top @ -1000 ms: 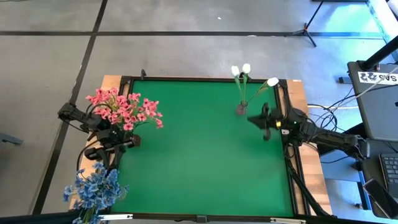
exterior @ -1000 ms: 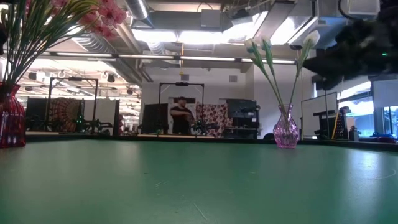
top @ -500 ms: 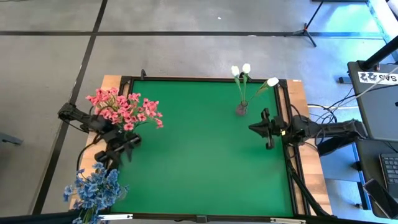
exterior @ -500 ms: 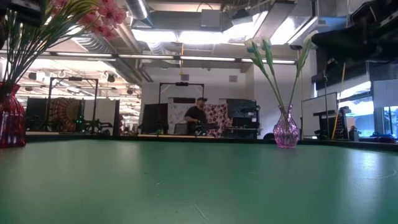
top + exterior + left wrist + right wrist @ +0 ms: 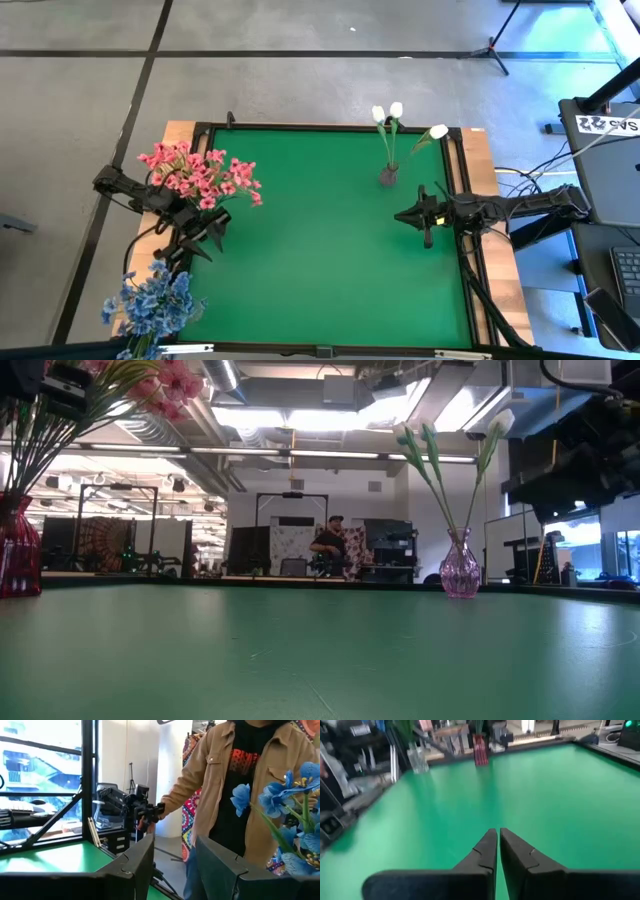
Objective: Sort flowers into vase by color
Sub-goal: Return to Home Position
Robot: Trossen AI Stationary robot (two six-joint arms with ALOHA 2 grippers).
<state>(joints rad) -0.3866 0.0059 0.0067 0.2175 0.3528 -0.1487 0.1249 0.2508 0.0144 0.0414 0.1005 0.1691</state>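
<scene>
On the green table (image 5: 320, 250), blue flowers (image 5: 150, 305) are sitting by the near left corner, pink flowers (image 5: 200, 175) farther along the left edge, and white buds (image 5: 397, 110) in a vase (image 5: 459, 570) at the far right, a person (image 5: 328, 545) is showing in the room beyond, and the left fingers (image 5: 137, 865) are hanging moderately apart, empty, the right fingers (image 5: 485, 852) nearly touching, empty.

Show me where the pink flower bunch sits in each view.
High view: pink flower bunch at the left edge of the green mat.
Low view: the bunch fills the upper left, above its red vase.
Left wrist view: not in it.
Right wrist view: only the red vase, at the mat's far edge.
Shared landmark: the green mat.
</scene>
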